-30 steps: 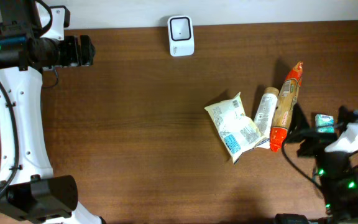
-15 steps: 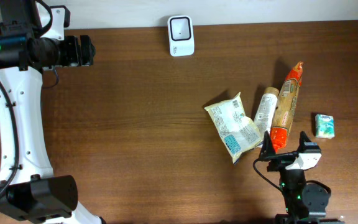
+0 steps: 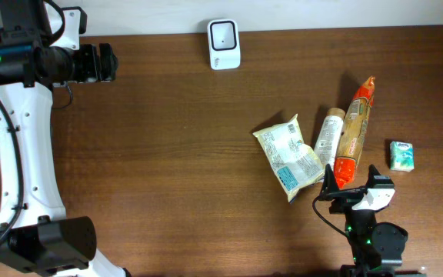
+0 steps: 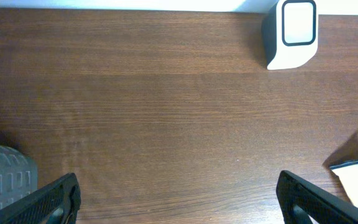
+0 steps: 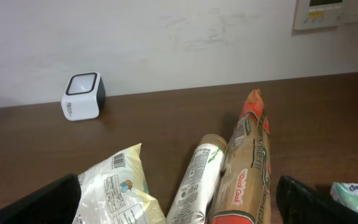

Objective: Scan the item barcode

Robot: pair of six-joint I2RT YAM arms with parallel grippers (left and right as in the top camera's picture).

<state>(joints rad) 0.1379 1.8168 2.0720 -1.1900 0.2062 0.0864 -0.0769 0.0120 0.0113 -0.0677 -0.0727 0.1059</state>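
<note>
The right claw (image 3: 351, 185) hovered with its jaws spread wide, holding nothing. Just ahead of it lay the orange packet (image 3: 355, 123), the beige tube (image 3: 330, 132) and the yellow bag (image 3: 286, 152). The white scanner (image 3: 224, 45) stood far beyond, to its left. The left claw (image 3: 104, 63) was also wide apart and empty, with the scanner ahead to its right.

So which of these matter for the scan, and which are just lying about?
Job: scanner; bag, tube, orange pack, tissue pack. Any of the four could be the item.
Lying about: wall panel.
</note>
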